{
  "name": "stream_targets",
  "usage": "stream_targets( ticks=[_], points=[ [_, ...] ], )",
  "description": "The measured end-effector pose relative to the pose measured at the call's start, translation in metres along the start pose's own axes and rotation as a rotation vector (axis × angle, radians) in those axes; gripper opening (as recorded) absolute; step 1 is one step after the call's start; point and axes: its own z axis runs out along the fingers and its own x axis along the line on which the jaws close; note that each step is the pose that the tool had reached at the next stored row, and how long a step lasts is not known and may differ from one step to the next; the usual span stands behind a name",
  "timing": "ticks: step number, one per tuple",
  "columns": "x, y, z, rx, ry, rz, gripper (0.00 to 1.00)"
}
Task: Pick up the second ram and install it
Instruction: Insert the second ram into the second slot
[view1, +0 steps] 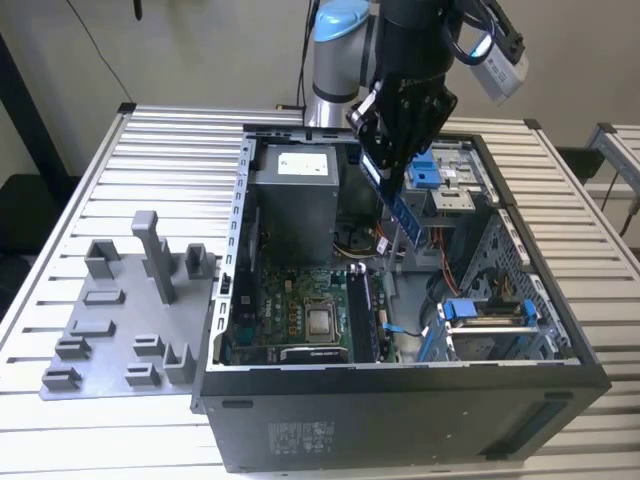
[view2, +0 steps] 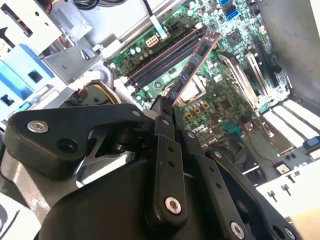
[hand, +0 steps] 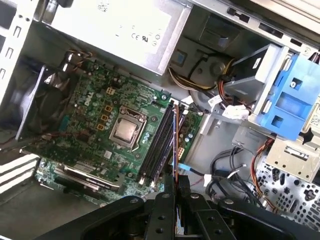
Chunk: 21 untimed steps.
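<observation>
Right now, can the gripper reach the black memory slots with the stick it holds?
Probably yes: the gripper holds the second ram over the open case, and nothing seems to lie between it and the slots.

We see a big black computer box (view1: 400, 400) lying open on the slatted tabletop (view1: 150, 150), close to its near edge. The gripper (view1: 385, 165) hangs over the open box and pinches the second ram (view1: 403, 212). The stick is tilted, with its low end pointing down into the box. Inside we see a green board (view1: 285, 300) and a grey power box (view1: 295, 190). A grey holder plate (view1: 110, 310) lies beside the box, by the tabletop's edge at the exterior view's left.
</observation>
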Motion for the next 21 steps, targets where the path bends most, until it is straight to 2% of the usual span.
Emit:
stream_targets(
  ticks=[21],
  points=[
    [0.0001,-0.0001,0.0034,0.0064,0.0085,0.29,0.14]
  ],
)
